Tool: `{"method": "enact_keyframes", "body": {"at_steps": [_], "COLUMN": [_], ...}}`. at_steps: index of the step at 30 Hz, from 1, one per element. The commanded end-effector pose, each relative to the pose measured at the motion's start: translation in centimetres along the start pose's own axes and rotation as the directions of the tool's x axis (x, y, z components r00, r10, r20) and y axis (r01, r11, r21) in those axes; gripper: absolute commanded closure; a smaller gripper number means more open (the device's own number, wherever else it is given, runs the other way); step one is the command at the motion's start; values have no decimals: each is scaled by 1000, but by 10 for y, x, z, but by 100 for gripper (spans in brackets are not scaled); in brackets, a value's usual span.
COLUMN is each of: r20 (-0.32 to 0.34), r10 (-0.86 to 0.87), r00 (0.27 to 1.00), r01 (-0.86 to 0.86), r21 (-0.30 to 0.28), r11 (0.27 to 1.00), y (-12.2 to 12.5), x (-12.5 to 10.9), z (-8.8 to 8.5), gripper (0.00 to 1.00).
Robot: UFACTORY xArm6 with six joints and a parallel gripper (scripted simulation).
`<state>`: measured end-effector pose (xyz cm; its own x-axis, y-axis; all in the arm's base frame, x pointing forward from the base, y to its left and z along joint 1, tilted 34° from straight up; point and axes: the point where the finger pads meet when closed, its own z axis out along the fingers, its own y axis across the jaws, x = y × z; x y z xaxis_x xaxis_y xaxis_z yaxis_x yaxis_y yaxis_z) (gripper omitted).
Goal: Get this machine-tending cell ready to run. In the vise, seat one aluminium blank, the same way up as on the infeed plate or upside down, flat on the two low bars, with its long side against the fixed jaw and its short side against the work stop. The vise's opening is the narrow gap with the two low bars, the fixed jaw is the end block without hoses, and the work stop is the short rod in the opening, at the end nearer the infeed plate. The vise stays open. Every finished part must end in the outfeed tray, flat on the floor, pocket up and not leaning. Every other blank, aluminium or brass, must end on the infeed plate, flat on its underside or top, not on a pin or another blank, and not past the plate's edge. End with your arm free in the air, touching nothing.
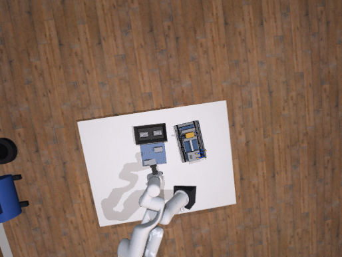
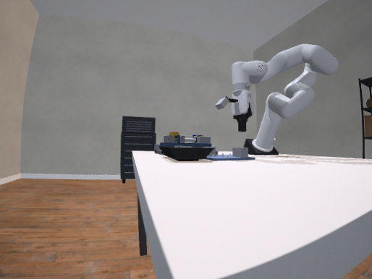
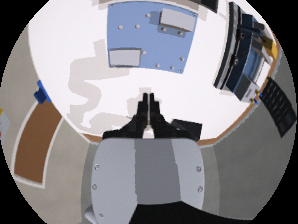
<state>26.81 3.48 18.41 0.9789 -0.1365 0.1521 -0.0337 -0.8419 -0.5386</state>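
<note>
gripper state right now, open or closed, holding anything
Gripper: closed, fingers pressed together with nothing between them, hanging in the air above the table near the edge of the infeed plate.

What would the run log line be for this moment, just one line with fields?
gripper: shut, empty, in air | infeed plate: two grey blanks | outfeed tray: two parts | vise: brass block inside
</note>
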Motion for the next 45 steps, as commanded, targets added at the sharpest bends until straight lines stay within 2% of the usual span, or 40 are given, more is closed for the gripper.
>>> {"method": "enact_keyframes", "body": {"at_steps": [1, 23, 33, 45], "r20": [-2, -2, -2, -2], "r10": [-1, -1, -1, -1], "r00": [1000, 1000, 1000, 1000], "r01": [1, 1, 1, 1], "r21": [-1, -1, -1, -1], "r11": [1000, 1000, 1000, 1000], "y": [0, 0, 0, 0], "x": [1, 1, 1, 1], "z": [-1, -5, -19, -52], "gripper": [100, 100, 100, 100]}}
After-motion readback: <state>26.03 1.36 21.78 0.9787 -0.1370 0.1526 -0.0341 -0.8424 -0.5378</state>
